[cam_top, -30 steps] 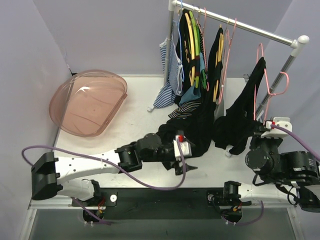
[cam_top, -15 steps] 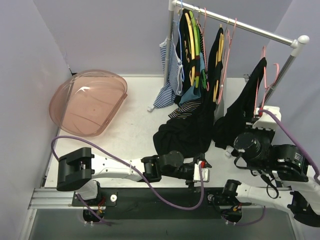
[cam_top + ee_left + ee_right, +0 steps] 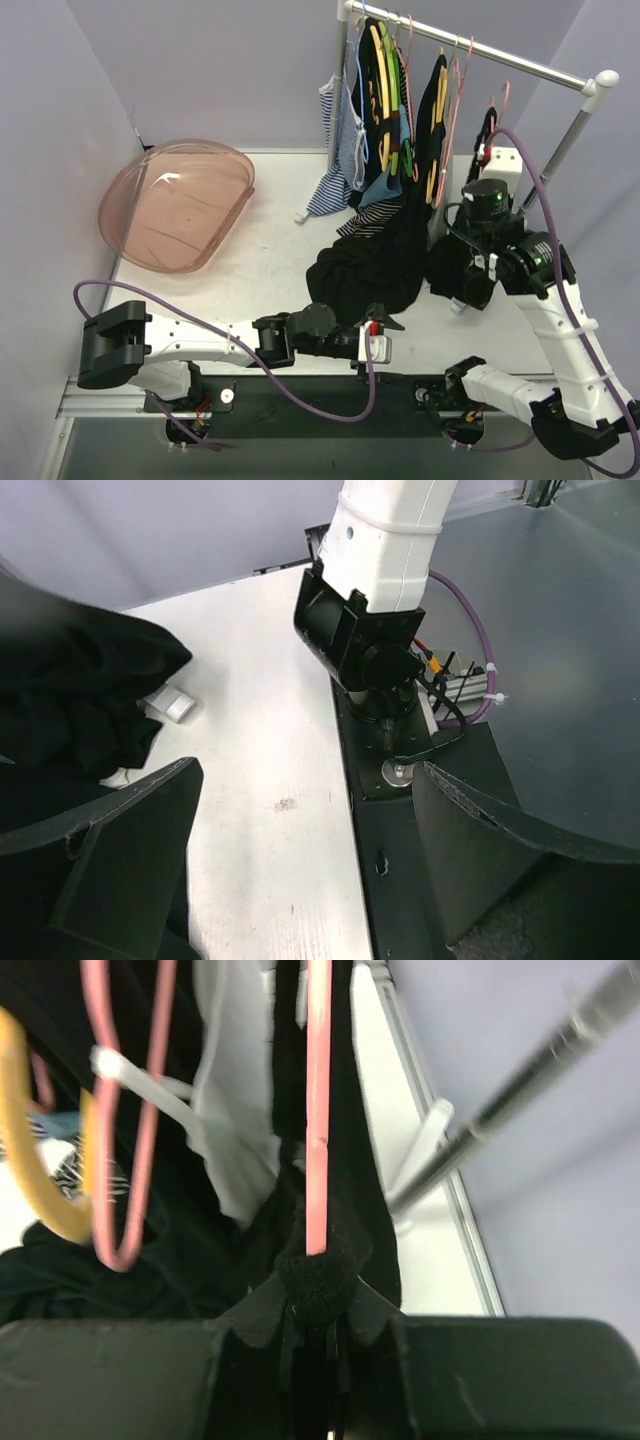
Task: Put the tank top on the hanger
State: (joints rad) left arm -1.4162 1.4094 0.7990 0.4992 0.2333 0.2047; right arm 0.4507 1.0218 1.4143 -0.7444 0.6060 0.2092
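Tank top (image 3: 365,1210) + hanger (image 3: 318,1110) pinched tight in R hand (image 3: 315,1295); L hand (image 3: 305,780) spread wide, nothing held.

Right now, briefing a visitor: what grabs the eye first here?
The right end effector, high beside the crowded clothes rail, grips the pink hanger and the black tank top. A translucent pink dome lies at the back left. The left end effector hangs open, low in front.

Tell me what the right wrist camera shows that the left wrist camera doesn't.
Right wrist only: the right gripper pinching the pink hanger and the tank top, a yellow hanger, the rail. Left wrist only: the open left gripper, the right arm's base, a purple cable. Both: black fabric and the white table.
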